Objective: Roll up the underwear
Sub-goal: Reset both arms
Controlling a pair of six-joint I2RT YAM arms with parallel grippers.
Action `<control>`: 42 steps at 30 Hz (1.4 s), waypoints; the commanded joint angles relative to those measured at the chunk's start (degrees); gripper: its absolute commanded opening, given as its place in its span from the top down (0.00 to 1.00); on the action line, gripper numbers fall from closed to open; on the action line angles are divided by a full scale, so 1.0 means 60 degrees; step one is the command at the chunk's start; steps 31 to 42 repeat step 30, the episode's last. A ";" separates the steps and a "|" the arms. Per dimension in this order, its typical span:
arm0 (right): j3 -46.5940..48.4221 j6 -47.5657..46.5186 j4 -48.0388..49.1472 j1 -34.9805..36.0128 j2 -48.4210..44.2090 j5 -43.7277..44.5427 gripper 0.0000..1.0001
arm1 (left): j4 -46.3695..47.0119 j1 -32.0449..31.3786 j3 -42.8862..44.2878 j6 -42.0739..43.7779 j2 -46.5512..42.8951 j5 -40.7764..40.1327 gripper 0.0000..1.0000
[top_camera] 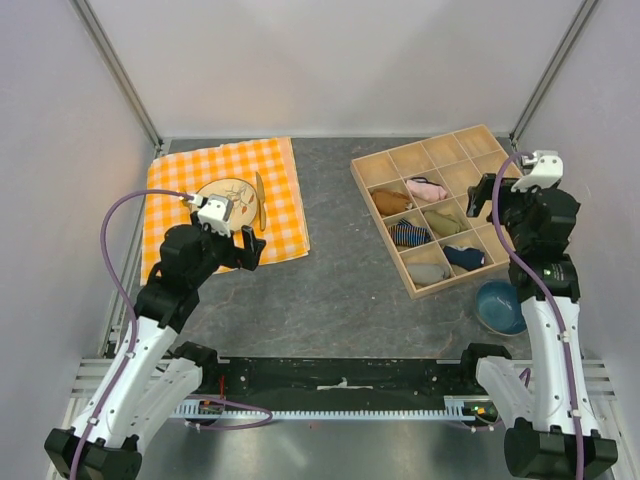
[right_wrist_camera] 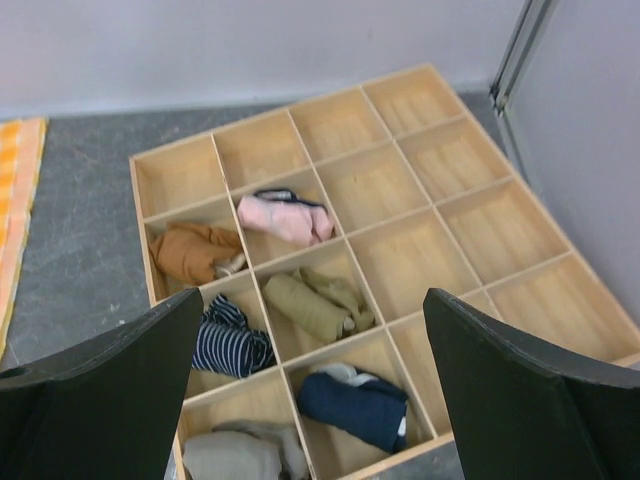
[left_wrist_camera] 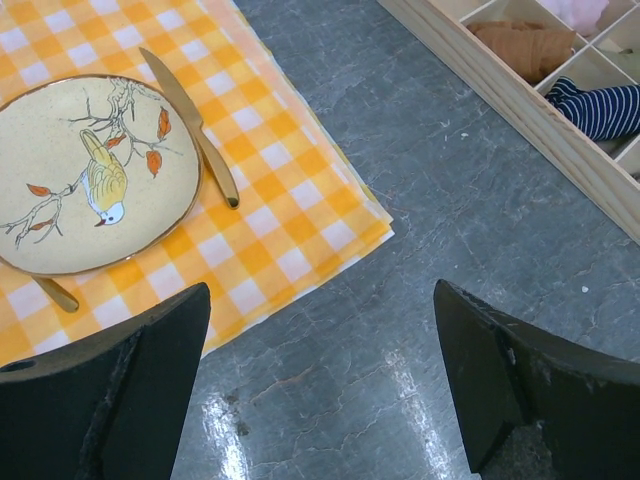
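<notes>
Overhead view: left end effector (left_wrist_camera: 320, 300) hangs over the near edge of the orange checked cloth (left_wrist_camera: 290, 230) toward the bench's (top_camera: 340, 290) far left corner; right end effector (right_wrist_camera: 312, 295) hangs at the right edge, above the wooden divided tray (top_camera: 385, 160) toward the far right corner. Both stand wide open, nothing held. Only this view shows the blue bowl (top_camera: 500, 305) by the right edge, on the tray's near side. The left wrist view best resolves the bird-painted plate (left_wrist_camera: 50, 130) and the gold knife (left_wrist_camera: 190, 125) beside it. The underwear (right_wrist_camera: 285, 217) appears overhead as a small pink patch; the right wrist view shows it as a loose pale pink bundle with dark edging at its far end, lying inside one tray cell, adjoining the cells of the brown garment (right_wrist_camera: 195, 252) and the olive garment (right_wrist_camera: 318, 305). Striped, navy and grey bundles fill cells nearer the near edge. Bare grey surface runs between cloth and tray to the near edge.
</notes>
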 commanded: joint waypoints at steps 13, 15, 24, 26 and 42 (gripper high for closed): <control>-0.1120 0.0345 0.1157 -0.0004 -0.0301 0.0448 0.02 | 0.0479 -0.0075 -0.0055 0.0097 -0.0037 0.0418 0.02; -0.1135 0.0360 0.1157 -0.0004 -0.0286 0.0448 0.02 | 0.0479 -0.0076 -0.0069 0.0097 -0.0066 0.0433 0.02; -0.1208 0.0258 0.1113 -0.0018 -0.0359 0.0608 0.02 | 0.0508 -0.0075 -0.0040 0.0097 -0.0081 0.0623 0.02; -0.1252 0.0243 0.1070 -0.0018 -0.0374 0.0711 0.02 | 0.0508 -0.0075 -0.0040 0.0097 -0.0110 0.0652 0.02; -0.1237 0.0097 0.1025 -0.0004 -0.0476 0.0814 0.02 | 0.0508 -0.0076 -0.0040 0.0097 -0.0125 0.0667 0.02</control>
